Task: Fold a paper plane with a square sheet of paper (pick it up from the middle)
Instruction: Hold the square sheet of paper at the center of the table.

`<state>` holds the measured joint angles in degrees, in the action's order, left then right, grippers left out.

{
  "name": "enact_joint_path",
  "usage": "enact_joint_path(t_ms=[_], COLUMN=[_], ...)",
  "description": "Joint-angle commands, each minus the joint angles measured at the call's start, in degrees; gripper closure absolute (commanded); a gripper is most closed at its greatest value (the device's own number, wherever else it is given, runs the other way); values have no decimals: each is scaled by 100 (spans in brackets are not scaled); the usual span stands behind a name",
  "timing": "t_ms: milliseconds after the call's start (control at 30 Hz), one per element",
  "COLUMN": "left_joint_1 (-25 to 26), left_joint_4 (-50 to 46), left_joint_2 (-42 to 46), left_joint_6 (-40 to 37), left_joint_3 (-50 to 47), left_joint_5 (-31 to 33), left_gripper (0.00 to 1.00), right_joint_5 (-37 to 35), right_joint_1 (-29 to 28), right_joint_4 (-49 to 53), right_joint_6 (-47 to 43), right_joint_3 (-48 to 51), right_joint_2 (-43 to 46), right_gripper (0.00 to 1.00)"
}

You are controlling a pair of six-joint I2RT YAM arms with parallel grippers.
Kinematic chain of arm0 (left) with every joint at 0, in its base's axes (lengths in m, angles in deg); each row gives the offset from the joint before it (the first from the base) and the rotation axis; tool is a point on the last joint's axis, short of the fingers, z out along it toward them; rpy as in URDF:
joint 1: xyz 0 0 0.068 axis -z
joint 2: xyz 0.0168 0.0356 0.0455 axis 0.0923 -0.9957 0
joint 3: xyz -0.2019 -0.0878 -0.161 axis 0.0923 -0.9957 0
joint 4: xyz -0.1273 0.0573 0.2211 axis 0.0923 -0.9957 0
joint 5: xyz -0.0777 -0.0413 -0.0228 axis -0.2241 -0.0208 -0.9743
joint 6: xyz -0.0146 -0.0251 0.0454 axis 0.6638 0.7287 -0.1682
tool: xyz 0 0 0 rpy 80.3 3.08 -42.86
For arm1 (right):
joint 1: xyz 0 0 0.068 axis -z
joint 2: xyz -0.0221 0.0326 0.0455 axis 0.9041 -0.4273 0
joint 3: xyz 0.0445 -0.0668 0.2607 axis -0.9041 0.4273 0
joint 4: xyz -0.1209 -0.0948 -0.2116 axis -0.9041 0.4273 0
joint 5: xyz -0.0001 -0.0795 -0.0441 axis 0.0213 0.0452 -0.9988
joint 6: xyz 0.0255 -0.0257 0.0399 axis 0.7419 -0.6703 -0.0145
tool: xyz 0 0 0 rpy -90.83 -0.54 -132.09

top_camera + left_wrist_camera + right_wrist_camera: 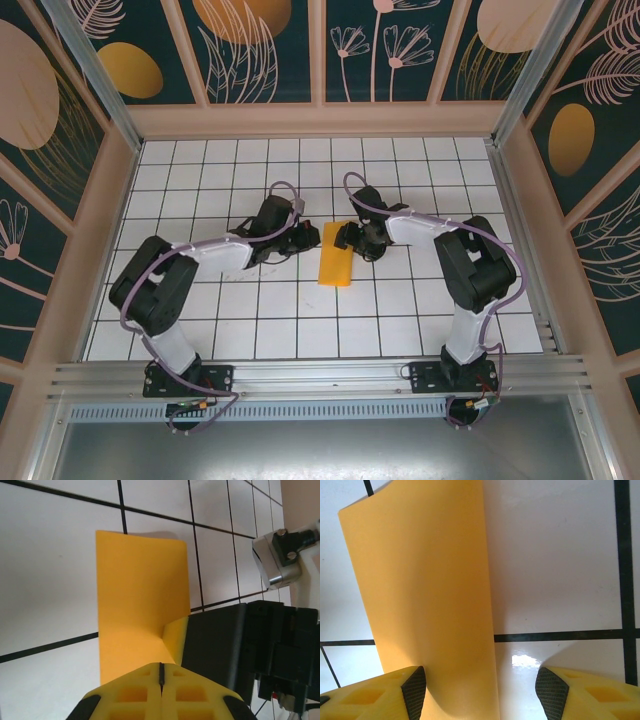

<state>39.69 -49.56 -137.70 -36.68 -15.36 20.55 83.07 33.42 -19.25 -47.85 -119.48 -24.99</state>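
Figure: an early stage of the fold. Beyond the arm bases at the near edge of the table (250,330), the square sheet of paper (335,266) lies mid-table as a narrow orange-yellow strip. You may judge from this that a first lengthwise fold is in. No nose, wings or dart outline shows, so the paper plane is not yet formed and most of the task lies ahead of you. Your left arm (160,285) rises from its base, doubles back at the elbow and reaches forward and inward, low over the tiles, to the strip's left side near its far end. The left gripper (161,672) is closed, its yellow fingertips meeting along a thin seam at the paper's edge. In the left wrist view a yellow finger of the right gripper shows just beside that seam, and the left gripper holds nothing. Your right arm (470,265) mirrors this pose, bending at the elbow and reaching inward to the strip's right side, so that the two grippers face each other across the paper. The right gripper (482,690) stands partly open and holds nothing. Its fingers (415,690) straddle the strip's long edge, one at the paper and the other over white tile.
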Motion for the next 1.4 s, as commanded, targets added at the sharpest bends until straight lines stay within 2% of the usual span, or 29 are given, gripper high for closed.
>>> enact_joint_path(t_ms=[0,100,333,633,1233,1367], left_joint_1=[-29,-18,66,211,296,300], left_joint_4=[225,117,-563,-806,-1020,-1079], left_joint_2=[-319,-551,-827,-1144,-1555,-1506], left_joint_6=[162,150,-156,-227,-307,-367], left_joint_3=[216,334,761,1010,897,814], left_joint_5=[-387,-491,-224,-182,223,315], left_gripper=[100,100,100,100,100,100], right_joint_5=[-499,-492,-495,-506,-451,-518], right_joint_1=[27,26,26,26,-78,-40], right_joint_4=[280,276,292,302,319,275], right_joint_6=[-117,-121,-108,-108,-93,-79], right_joint_3=[223,229,210,245,127,-31], right_joint_2=[-488,-500,-507,-502,-478,-131], right_gripper=[33,33,33,33,32,30])
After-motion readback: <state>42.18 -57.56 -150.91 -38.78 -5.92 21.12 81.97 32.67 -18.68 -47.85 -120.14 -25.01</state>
